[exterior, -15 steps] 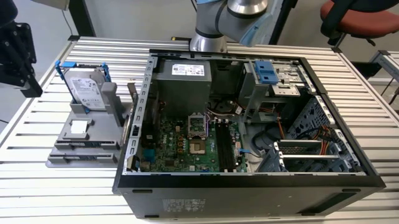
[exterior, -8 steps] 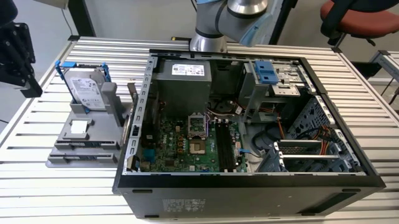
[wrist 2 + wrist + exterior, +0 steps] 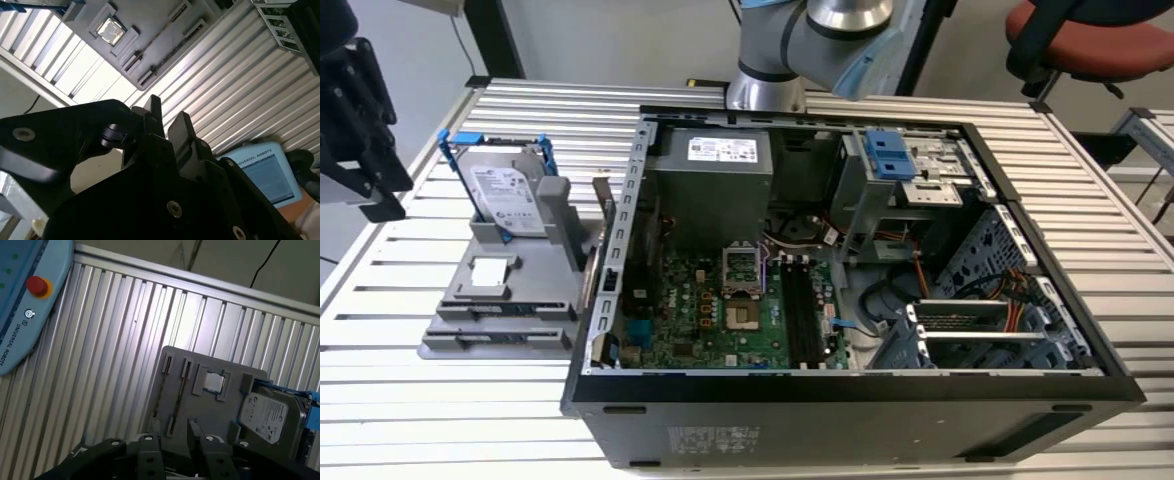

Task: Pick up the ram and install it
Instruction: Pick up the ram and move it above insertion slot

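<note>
The arm (image 3: 817, 40) is cut off by the exterior view's top edge, just above its base joint. At the exterior view's left the black gripper (image 3: 358, 120) runs off the edge. In the second wrist view the ram (image 3: 167, 50) is a thin dark line on the grey holder (image 3: 150, 30); its chips and label are too small to tell. In the first wrist view the body of the gripper (image 3: 172, 434) hides one end of the holder and the foot of the hard drive (image 3: 267, 412), whose blue frame runs off the picture's edge. The pendant (image 3: 25, 305) is cut by two edges there.
</note>
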Robot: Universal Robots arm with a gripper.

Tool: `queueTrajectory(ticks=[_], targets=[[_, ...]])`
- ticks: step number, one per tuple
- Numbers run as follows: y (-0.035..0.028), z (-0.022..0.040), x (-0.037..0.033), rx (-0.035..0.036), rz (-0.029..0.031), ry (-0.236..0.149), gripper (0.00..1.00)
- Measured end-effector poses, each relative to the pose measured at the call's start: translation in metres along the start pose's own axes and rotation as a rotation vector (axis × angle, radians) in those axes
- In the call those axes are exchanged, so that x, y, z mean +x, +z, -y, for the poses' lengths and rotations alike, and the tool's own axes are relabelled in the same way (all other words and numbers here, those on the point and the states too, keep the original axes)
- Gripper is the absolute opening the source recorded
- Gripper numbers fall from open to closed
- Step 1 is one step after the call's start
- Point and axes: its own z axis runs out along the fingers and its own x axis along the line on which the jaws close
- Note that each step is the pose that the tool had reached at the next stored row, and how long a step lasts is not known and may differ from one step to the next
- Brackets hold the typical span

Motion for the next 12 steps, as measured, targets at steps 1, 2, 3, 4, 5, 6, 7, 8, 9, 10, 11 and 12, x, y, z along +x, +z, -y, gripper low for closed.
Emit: queueTrajectory(ticks=[1,2,3,4,5,6,7,8,9,10,11,12], targets=[[0.0,0.0,0.0,-0.0001,-0.0003,-0.007,1.0],[0.0,0.0,0.0,-0.0001,-0.0005,-0.013,1.0],[0.0,0.0,0.0,-0.0002,-0.0007,-0.019,1.0],[0.0,0.0,0.0,-0.0002,-0.0007,-0.018,1.0],[0.0001,0.0,0.0,-0.0002,-0.0006,-0.013,1.0],[0.0003,0.0,-0.0001,-0.0001,-0.0001,0.0,1.0],[0.0006,0.0,-0.0001,0.0,0.0005,0.017,1.0],[0.0012,0.0,-0.0001,0.0004,0.0013,0.036,1.0],[0.0018,0.0,-0.0001,0.0007,0.002,0.054,1.0],[0.0023,0.0001,0.0,0.0007,0.0024,0.069,1.0],[0.0029,0.0001,0.0,0.0009,0.0029,0.082,1.0],[0.0037,0.0001,0.0,0.0011,0.0035,0.096,1.0]])
